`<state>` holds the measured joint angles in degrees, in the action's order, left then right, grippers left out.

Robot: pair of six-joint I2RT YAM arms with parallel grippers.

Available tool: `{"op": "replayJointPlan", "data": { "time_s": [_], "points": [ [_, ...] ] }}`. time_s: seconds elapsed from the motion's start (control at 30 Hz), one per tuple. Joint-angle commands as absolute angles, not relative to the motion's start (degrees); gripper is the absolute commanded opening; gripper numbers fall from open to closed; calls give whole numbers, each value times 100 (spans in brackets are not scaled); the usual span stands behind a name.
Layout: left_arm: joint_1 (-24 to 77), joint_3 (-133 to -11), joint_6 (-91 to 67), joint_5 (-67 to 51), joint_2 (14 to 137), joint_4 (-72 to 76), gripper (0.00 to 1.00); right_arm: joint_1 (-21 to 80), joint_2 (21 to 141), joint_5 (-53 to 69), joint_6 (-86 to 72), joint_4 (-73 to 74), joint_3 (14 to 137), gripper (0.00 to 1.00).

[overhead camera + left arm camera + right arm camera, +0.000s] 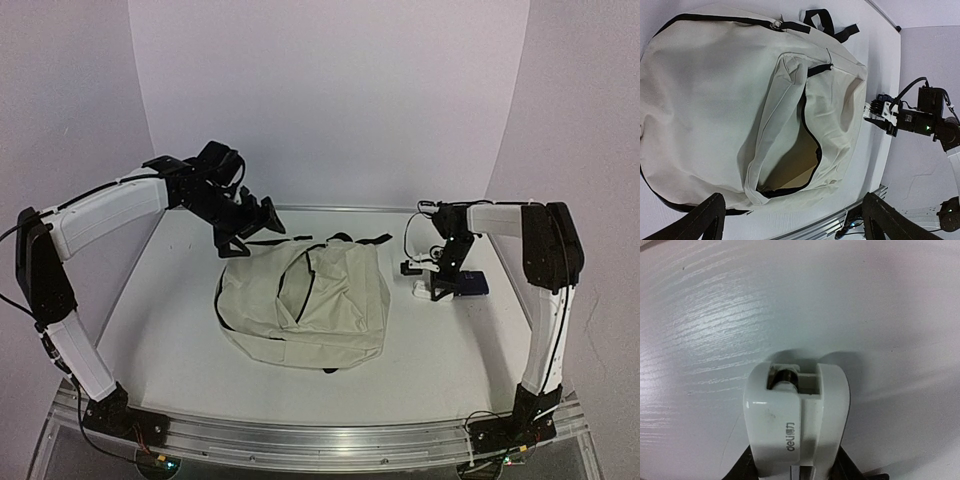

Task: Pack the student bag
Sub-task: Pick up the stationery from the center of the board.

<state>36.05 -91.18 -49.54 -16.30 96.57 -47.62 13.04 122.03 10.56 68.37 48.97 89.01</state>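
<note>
Pale purple walls stand around a white table. A metal rail runs along the table's near edge at 6 o'clock. The student bag lies flat in the middle of the table. Its black straps point to 12 o'clock. Its pocket is unzipped and gapes open. The left claw hangs in the air over the bag's edge at about 11 o'clock. Its fingers are spread wide and hold nothing. At 3 o'clock from the bag, near it but not touching, a small white plastic thing sits on the table. A blue thing lies just beside it, at its 3 o'clock, partly hidden by the arm. The right claw points down at the white plastic thing. Its dark fingers stand one on each side of it, pulled in close against it. It is not clear if they squeeze it or only touch it.
</note>
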Motion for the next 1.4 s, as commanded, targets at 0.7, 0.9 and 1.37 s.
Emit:
{"op": "replayJointPlan", "data": {
  "time_s": [0.7, 0.9, 1.37],
  "points": [
    [3486, -8660, -5764, -1124, 8913, -2244, 87, 2352, 10898, 3488, -181, 3982, 11028, 26],
    [3737, -9192, -5769, -1078, 9416, -2058, 86, 2939, 10798, 3226, -1067, 3369, 10829, 30],
    [4205, -9654, -5862, -1356, 10131, -2063, 76, 3721, 10650, 2895, -1496, 2876, 10395, 35]
  ]
}}
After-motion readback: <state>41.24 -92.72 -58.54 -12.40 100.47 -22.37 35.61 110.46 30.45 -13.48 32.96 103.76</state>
